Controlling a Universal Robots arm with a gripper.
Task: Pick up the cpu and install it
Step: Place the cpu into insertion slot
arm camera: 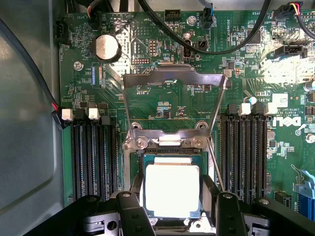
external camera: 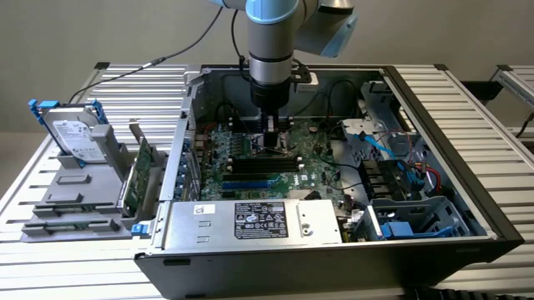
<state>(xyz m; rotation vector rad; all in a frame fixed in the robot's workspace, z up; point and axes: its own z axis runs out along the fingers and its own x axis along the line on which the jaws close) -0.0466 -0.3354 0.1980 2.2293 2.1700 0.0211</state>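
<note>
Slatted aluminium table [external camera: 467,112] carried an open case [external camera: 334,275] in the exterior view. A hard drive [external camera: 74,134] with blue brackets stood in a grey fixture well apart from the case, on the exterior view's left. The arm [external camera: 271,56] reached straight down into the case. Its gripper [external camera: 273,140] was low over the motherboard [external camera: 250,169], behind the labelled power supply [external camera: 259,222]. Black and coloured cables hung near the arm along the case's back and on the exterior view's right.

At the wrist view, the motherboard [arm camera: 285,162] lay square to the camera. The socket's metal load plate [arm camera: 172,74] stood hinged open beyond the socket. Banks of RAM slots [arm camera: 93,157] ran along both sides of the socket. A coin battery [arm camera: 106,47] and a looping black cable [arm camera: 216,50] lay farther off, none of them crossing the socket.

The cpu [arm camera: 171,189] lay flat, with its bright metal top facing the camera. Its edges ran parallel to the socket frame and the slots, and it looked near square, with no clear long axis. It sat at the socket opening, between the gripper's [arm camera: 172,204] two black fingers [arm camera: 134,206]. These were pressed to two opposite edges of the cpu, grasping it.
</note>
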